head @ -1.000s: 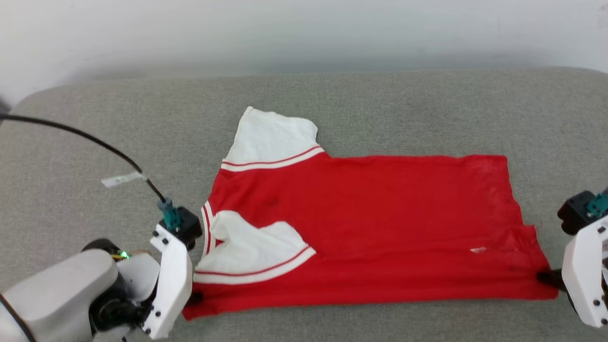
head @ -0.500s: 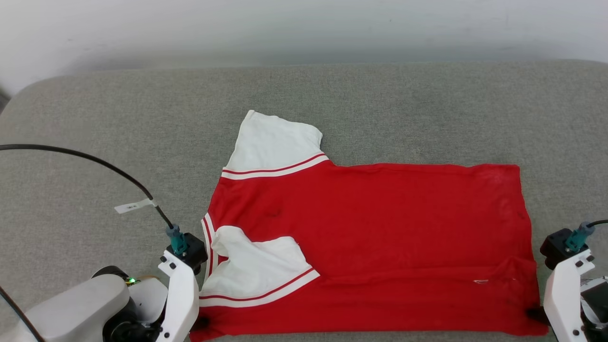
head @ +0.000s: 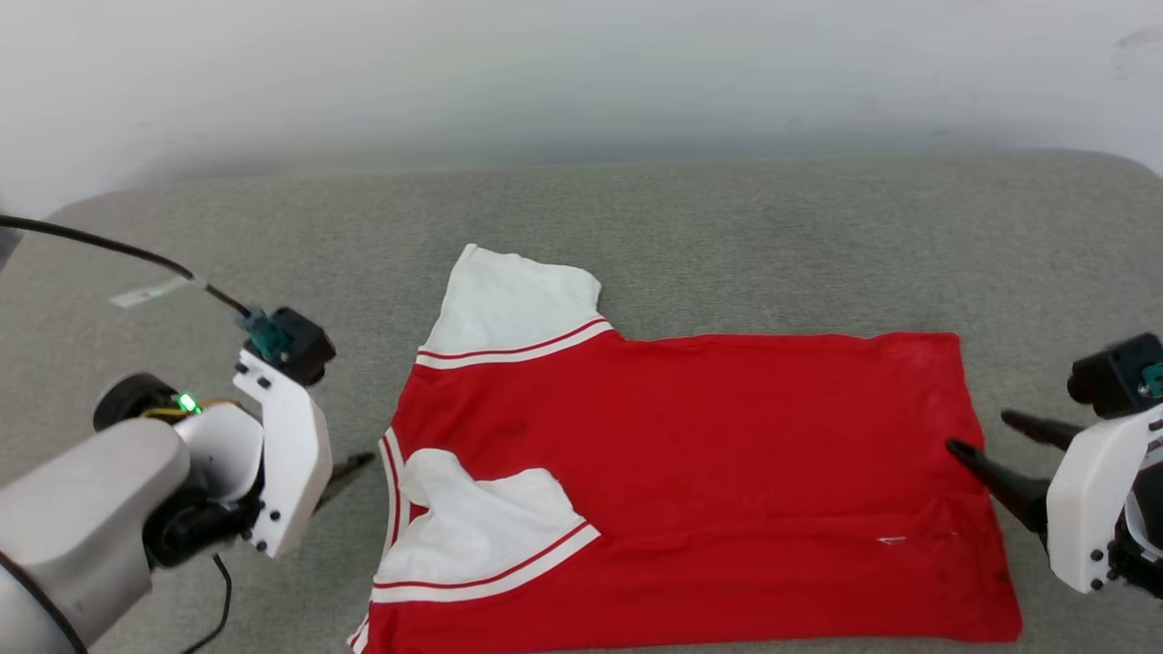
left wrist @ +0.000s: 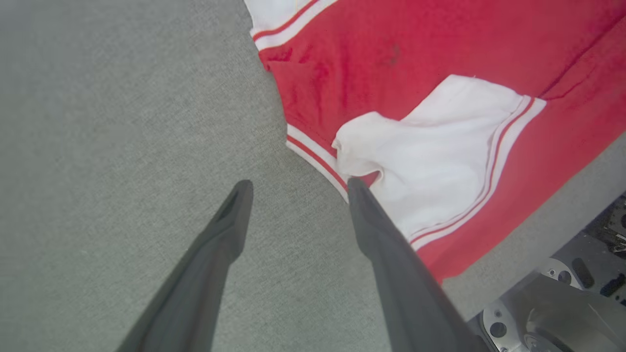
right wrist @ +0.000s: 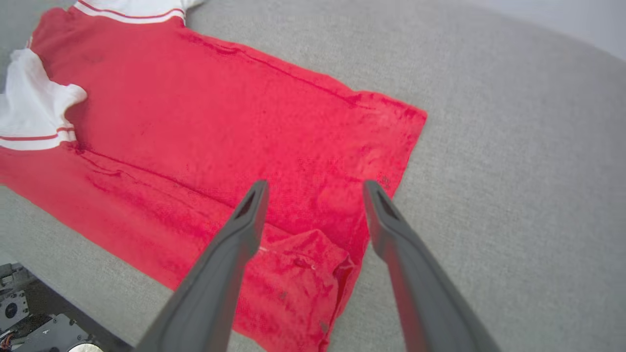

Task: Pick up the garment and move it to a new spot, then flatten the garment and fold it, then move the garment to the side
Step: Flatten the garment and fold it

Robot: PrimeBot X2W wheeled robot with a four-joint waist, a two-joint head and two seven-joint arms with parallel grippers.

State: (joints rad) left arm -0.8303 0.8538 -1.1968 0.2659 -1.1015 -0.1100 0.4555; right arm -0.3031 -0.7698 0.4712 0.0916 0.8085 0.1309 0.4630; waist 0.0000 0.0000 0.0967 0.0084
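Red jersey fabric of the garment (head: 690, 472) is lying spread on the grey cushion (head: 727, 227), centred in the head view and reaching toward its 6 o'clock edge. Its long axis is running from 9 o'clock (striped collar (head: 392, 472)) to 3 o'clock (hem (head: 986, 509)). The far white sleeve (head: 518, 300) is projecting toward 11 o'clock, and the near white sleeve (head: 482, 518) is lying folded in over the red body.

You are seeing the left gripper (left wrist: 298, 186) with fingers spread wide and gripping nothing. It is sitting just beside the collar, which is lying at its 1 o'clock in the left wrist view. The right gripper (right wrist: 315, 186) is likewise hanging wide apart and empty, straddling the hem edge. Each arm is standing nearest its own end, and you are probably facing a fold of the far white sleeve next.
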